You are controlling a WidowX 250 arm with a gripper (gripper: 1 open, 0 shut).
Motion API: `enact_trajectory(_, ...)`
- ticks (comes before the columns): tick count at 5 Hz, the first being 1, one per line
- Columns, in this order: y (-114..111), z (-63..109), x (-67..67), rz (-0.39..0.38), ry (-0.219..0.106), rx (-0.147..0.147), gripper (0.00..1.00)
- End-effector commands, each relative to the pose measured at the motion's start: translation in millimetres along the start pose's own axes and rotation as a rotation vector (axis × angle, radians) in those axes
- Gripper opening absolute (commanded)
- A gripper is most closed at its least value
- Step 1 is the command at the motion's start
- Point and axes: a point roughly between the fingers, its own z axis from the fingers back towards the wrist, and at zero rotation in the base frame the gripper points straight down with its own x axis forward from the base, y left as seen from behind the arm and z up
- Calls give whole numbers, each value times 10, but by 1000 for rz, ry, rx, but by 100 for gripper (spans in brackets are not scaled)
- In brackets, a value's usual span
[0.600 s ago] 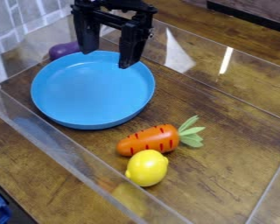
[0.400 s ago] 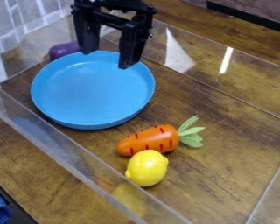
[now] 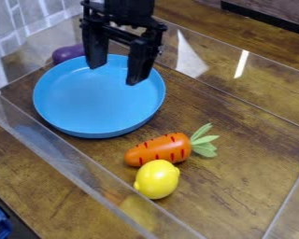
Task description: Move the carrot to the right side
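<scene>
The carrot [image 3: 164,149] is a small orange toy with dark grooves and a light green leafy top, lying on the wooden table in front of the blue plate [image 3: 64,103], leaves pointing right. My gripper [image 3: 119,72] hangs open over the far part of the plate, black fingers [image 3: 139,63] pointing down with nothing between them. It is well behind and to the left of the carrot, not touching it.
A yellow lemon [image 3: 156,178] lies just in front of the carrot, touching or nearly so. A purple eggplant [image 3: 70,54] peeks out behind the plate. Clear plastic walls [image 3: 64,159] edge the table at the front, the left and the back.
The gripper has shifted slightly toward the front and right and a little lower over the plate. The carrot, lemon and plate have not moved.
</scene>
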Motion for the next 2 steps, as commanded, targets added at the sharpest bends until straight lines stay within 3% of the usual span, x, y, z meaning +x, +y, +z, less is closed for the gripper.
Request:
enact_trajectory(1, 68, 239, 64, 4, -64, 12, 100)
enact_trajectory(2, 96, 286, 47, 11, -66, 8, 100)
